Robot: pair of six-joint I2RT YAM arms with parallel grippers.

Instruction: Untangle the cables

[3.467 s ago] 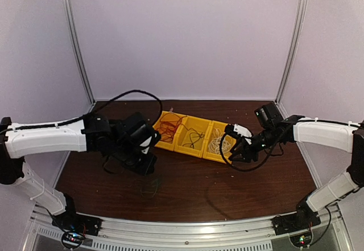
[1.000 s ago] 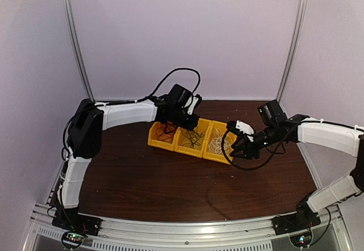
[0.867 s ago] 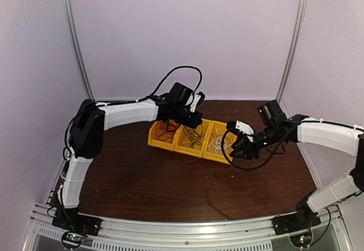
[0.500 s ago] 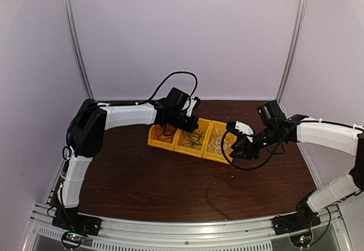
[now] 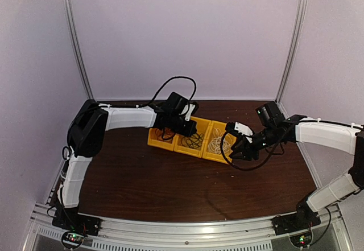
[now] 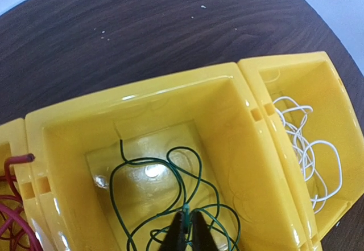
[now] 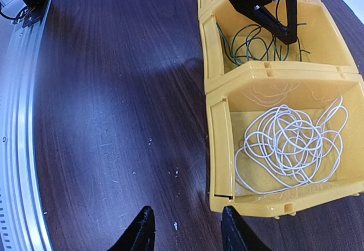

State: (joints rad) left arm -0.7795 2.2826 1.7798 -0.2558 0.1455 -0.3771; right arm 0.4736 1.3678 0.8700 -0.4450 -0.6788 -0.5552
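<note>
1. Swinging in from the near-left of the table over the last few seconds, my left arm now reaches across to the row of yellow bins, and in the last half second its wrist has dropped a little lower over the middle one.
2. My left gripper (image 6: 185, 219) sits down inside the middle bin (image 6: 242, 128), its jaws pinched together on a strand of the green cable (image 5: 194, 140).
3. That green cable lies in loose loops on the middle bin's floor, with one loop rising to the pinch.
4. The white cable (image 7: 290, 143) is a loose coil in the right-hand bin (image 7: 219, 148), touching nothing but the bin.
5. The red cable (image 6: 10, 208) lies in the left-hand bin (image 6: 10, 130); my wrist camera catches only its edge.
6. My right gripper (image 7: 187, 234) has hardly shifted; it hangs over the bare table (image 7: 114, 91) just outside the white cable's bin, jaws spread wide and holding nothing.
7. All three bins stand touching in a slanted row toward the back of the table, between the two arms.
</note>
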